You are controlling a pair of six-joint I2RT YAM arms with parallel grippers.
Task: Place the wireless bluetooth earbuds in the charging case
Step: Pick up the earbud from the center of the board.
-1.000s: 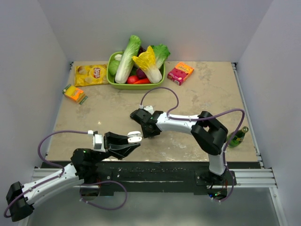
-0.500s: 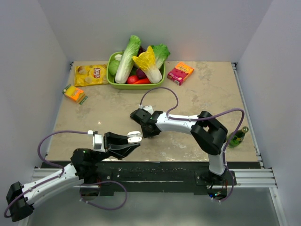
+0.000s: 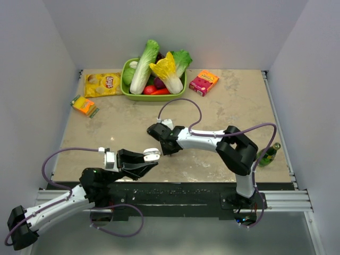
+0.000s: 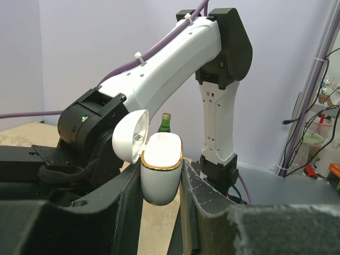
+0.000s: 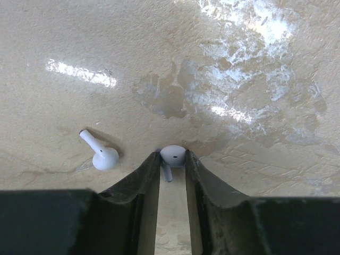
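The charging case (image 4: 161, 172), white with a gold rim and its lid hinged open to the left, stands upright between the fingers of my left gripper (image 4: 161, 166), which is shut on it above the table's near edge (image 3: 151, 155). My right gripper (image 5: 172, 155) points down at the table, just right of the case in the top view (image 3: 166, 151). Its two fingertips press on the head of one white earbud (image 5: 173, 154), whose stem lies between the fingers. A second earbud (image 5: 103, 155) lies loose on the table to the left of that gripper.
A green basket (image 3: 126, 87) of vegetables stands at the back, with a yellow chips bag (image 3: 102, 84) and an orange packet (image 3: 84, 105) to its left and a red box (image 3: 204, 82) to its right. A green bottle (image 3: 268, 154) stands at the right edge.
The right gripper's jaws have narrowed onto the earbud. Both arms have stayed almost in place, and the left still holds the case.
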